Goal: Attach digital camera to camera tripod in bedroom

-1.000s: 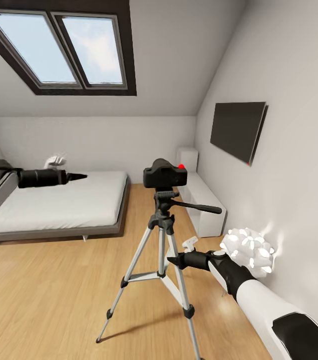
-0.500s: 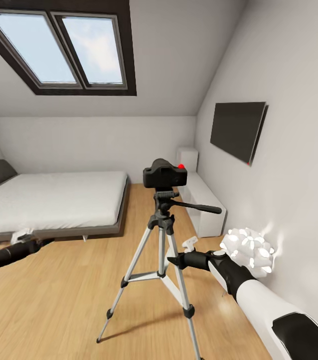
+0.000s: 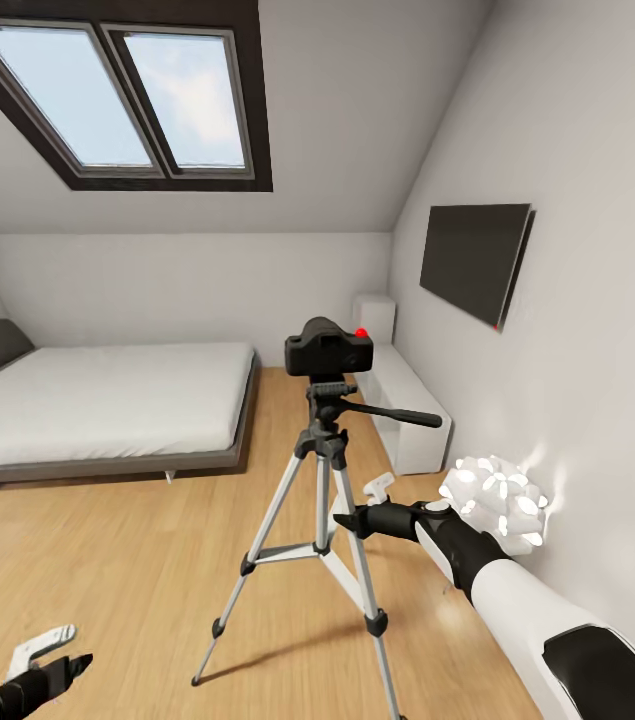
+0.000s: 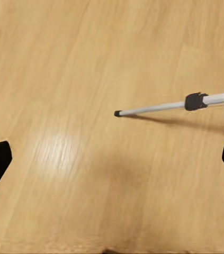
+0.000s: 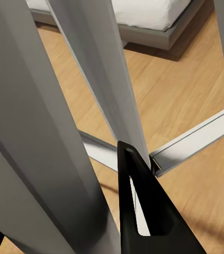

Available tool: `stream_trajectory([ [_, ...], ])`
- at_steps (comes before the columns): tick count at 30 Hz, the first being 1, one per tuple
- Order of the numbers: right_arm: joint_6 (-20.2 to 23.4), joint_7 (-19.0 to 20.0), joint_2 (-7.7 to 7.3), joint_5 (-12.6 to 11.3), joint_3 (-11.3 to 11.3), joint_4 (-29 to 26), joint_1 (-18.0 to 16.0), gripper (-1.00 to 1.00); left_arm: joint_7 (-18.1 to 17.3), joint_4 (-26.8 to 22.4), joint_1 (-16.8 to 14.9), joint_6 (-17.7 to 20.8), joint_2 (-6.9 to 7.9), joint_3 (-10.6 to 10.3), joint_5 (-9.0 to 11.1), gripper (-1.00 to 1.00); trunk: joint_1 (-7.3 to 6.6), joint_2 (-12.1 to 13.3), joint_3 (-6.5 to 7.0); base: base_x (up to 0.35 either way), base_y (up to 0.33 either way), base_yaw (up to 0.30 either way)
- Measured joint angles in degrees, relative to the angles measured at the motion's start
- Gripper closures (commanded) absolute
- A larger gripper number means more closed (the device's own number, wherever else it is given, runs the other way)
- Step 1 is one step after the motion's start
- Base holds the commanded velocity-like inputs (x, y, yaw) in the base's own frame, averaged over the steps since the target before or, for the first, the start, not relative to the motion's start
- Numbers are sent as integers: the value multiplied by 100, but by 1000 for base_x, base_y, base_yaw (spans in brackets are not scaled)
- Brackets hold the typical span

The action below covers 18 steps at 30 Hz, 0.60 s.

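Observation:
The black digital camera (image 3: 329, 350) with its red dot sits on top of the camera tripod (image 3: 322, 470), which stands on the bedroom's wood floor. My right gripper (image 3: 362, 502) is open at the tripod's right leg, about halfway up, one finger on each side. In the right wrist view a black finger (image 5: 143, 211) lies close against the grey legs (image 5: 90, 79). My left gripper (image 3: 55, 652) hangs open low at the left, near the floor. The left wrist view looks down at one tripod foot (image 4: 117, 113) between the wide-apart fingertips.
A low grey-and-white bed (image 3: 107, 400) fills the left back. A white low cabinet (image 3: 407, 405) runs along the right wall under a dark wall screen (image 3: 475, 260). A white ball lamp (image 3: 497, 502) sits by my right forearm. Skylight (image 3: 117, 95) overhead.
My left arm has dropped from bed height down to near the floor at the lower left. The camera, tripod and right arm have not moved.

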Motion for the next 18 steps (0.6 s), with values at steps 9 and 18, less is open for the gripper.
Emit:
stream_trajectory([
  [9, 6, -4, 1, -10, 5, -1, 0, 100, 2013, 12, 800, 92, -1132, 2, 182, -100, 0, 0, 0, 0, 0, 0],
  [18, 8, -8, 4, -12, 4, 1, 0, 100, 3036, 12, 1381, 259, -1785, 17, 462, -100, 0, -1, 0, 0, 0, 0],
])
